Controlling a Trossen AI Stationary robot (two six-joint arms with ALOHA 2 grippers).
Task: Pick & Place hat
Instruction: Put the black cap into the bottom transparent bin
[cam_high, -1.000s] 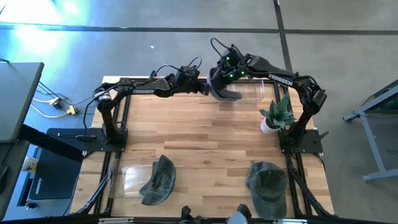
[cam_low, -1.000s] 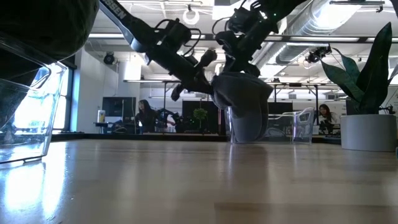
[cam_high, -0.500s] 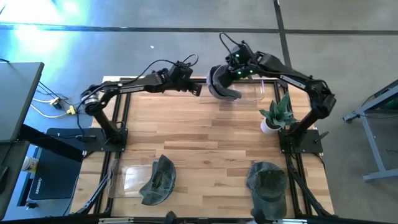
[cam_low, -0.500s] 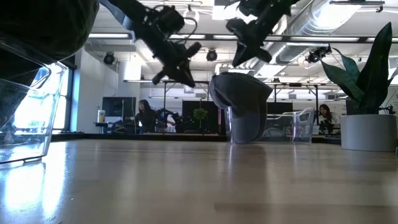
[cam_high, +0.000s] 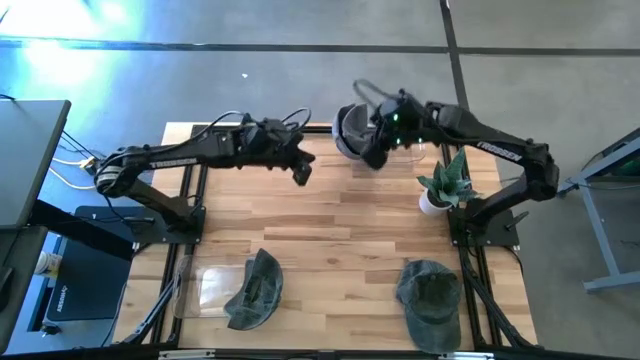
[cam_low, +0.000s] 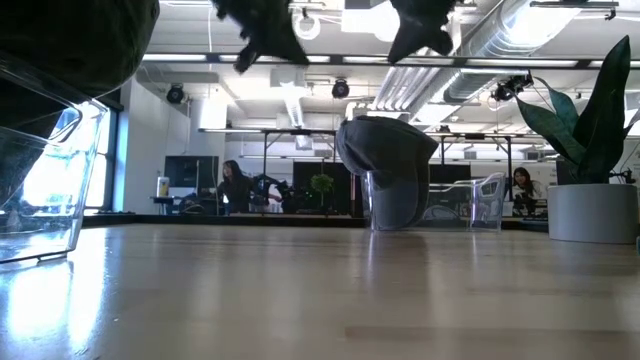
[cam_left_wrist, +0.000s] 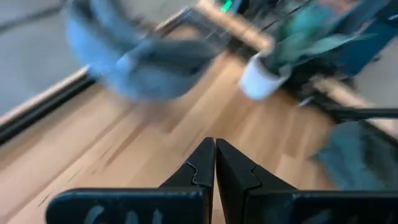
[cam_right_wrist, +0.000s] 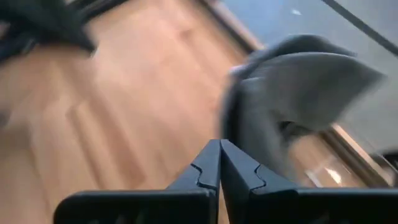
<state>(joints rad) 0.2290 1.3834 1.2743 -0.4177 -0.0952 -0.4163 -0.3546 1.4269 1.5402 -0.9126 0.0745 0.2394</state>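
Note:
A grey hat (cam_high: 349, 128) sits over a clear stand (cam_low: 470, 210) at the table's far edge, right of centre, its brim hanging down one side (cam_low: 392, 170). It also shows in the left wrist view (cam_left_wrist: 143, 59) and the right wrist view (cam_right_wrist: 298, 87). My left gripper (cam_high: 302, 173) hovers shut and empty, left of the hat and nearer the table's middle (cam_left_wrist: 215, 144). My right gripper (cam_high: 372, 155) hovers shut and empty just above and beside the hat (cam_right_wrist: 220, 144). In the low view both are high above the table: left (cam_low: 250, 55), right (cam_low: 405, 45).
A potted plant (cam_high: 443, 185) stands at the right, near the hat. A dark green cap (cam_high: 256, 287) lies on a clear stand (cam_high: 205, 290) at the near left. Another dark cap (cam_high: 432, 292) lies at the near right. The table's middle (cam_high: 330, 230) is bare wood.
Both grippers have risen away from the grey hat. My left gripper has drawn back toward the table's left and near side; my right gripper has gone up above the hat. The hat has kept its place on the stand.

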